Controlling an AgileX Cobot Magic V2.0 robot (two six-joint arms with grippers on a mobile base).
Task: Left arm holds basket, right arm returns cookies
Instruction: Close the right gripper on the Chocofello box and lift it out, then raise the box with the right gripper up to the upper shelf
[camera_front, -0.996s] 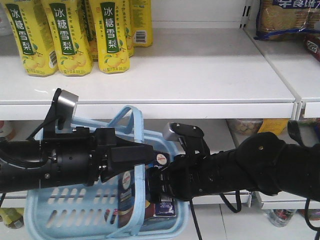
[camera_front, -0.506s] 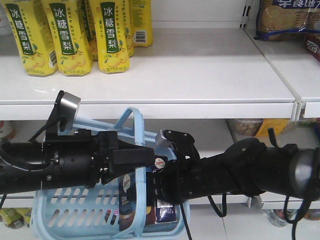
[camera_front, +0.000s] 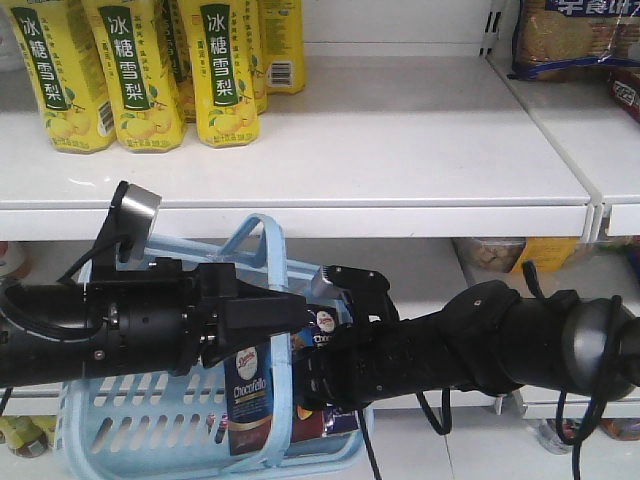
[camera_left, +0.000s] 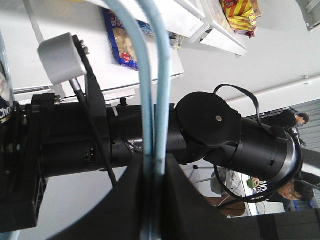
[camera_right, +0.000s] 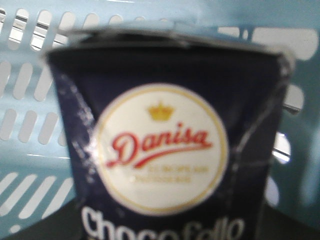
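Here the left end effector (camera_front: 296, 312) is pressed together on the two hoop handles (camera_left: 154, 95) of the basket (camera_front: 130, 420). In the left wrist view both blue straps run down into the narrow slit between its dark fingers (camera_left: 125, 200). The basket hangs from that grip in front of the lower shelf bay. The tops of its handles rise to the front lip (camera_front: 420, 222) of the upper shelf (camera_front: 420, 140) and overlap it in the front view.

The cookies (camera_front: 248, 395) stand upright inside the basket, in its right half. The carton is partly crossed by a handle strap, and its top sits about level with the basket rim. The right arm (camera_front: 500, 345) reaches in from the right, and its end effector (camera_front: 318, 360) is at the carton. The arm's own bulk hides the jaws, so I cannot tell whether they are gripping it. In the right wrist view the carton face (camera_right: 160, 150) fills the middle of the frame, with the slotted basket wall (camera_right: 30, 120) close behind it.

On the upper shelf, yellow drink bottles (camera_front: 130, 80) crowd the left end. To their right a broad stretch of white board lies open, running to the upright divider (camera_front: 597, 215).
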